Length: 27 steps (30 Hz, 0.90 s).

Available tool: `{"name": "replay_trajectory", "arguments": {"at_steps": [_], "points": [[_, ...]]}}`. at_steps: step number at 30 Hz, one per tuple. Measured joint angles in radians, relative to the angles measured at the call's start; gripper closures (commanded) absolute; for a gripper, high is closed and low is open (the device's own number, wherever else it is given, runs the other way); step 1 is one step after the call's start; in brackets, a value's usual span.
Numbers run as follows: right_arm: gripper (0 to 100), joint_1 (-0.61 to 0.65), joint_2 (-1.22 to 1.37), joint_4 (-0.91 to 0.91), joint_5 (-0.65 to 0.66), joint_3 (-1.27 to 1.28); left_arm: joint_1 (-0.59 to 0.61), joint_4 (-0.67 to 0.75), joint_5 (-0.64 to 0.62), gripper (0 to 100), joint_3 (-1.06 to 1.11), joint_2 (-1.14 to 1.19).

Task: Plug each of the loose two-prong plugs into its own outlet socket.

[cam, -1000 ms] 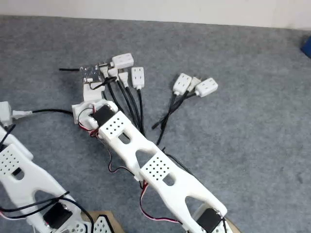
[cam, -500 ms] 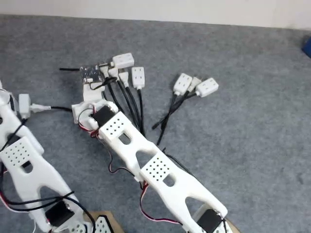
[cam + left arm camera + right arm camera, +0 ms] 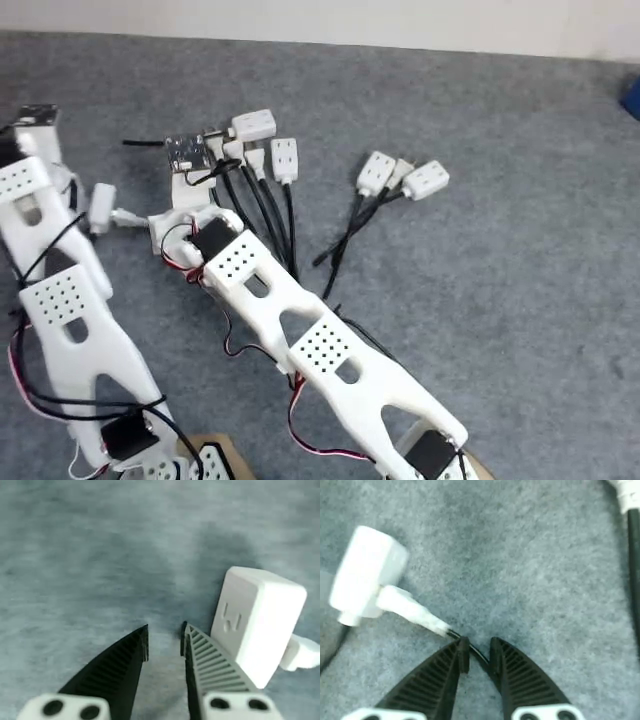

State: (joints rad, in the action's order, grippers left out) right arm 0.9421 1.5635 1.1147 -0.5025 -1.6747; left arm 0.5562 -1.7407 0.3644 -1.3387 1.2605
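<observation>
A white outlet socket point(image 3: 100, 205) lies on the grey carpet between the two arms, its stub point(image 3: 128, 215) pointing at the right arm point(image 3: 235, 262). In the left wrist view the socket point(image 3: 257, 620) sits just outside one finger point(image 3: 212, 667), its slots facing the camera. My left gripper point(image 3: 164, 641) is open a little with only carpet in the gap. My right gripper point(image 3: 479, 654) is shut on the thin black cable point(image 3: 476, 652) just behind that socket's point(image 3: 367, 575) strain relief. More sockets point(image 3: 254, 125) point(image 3: 284, 158) and a loose plug point(image 3: 250, 160) lie beyond.
A second bunch, two sockets point(image 3: 375, 172) point(image 3: 426, 180) with a plug point(image 3: 400, 170) between, lies to the right, its black cords point(image 3: 345, 230) running back under the right arm. Open carpet stretches right of it. A blue object point(image 3: 632, 95) is at the far right edge.
The left arm has swung up and to the right. The white socket has moved right, toward the right arm. The right arm has stayed put.
</observation>
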Motion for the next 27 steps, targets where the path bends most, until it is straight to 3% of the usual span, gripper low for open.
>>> {"name": "replay_trajectory", "arguments": {"at_steps": [9, 27], "points": [[91.8, 0.000, 0.002, -0.002, 0.000, 0.000, -0.058, 0.000, -0.002, 84, 0.301, -0.209], [91.4, 0.000, 0.002, -0.002, 0.000, 0.000, -0.094, 0.000, 0.012, 84, 0.322, -0.256]]}}
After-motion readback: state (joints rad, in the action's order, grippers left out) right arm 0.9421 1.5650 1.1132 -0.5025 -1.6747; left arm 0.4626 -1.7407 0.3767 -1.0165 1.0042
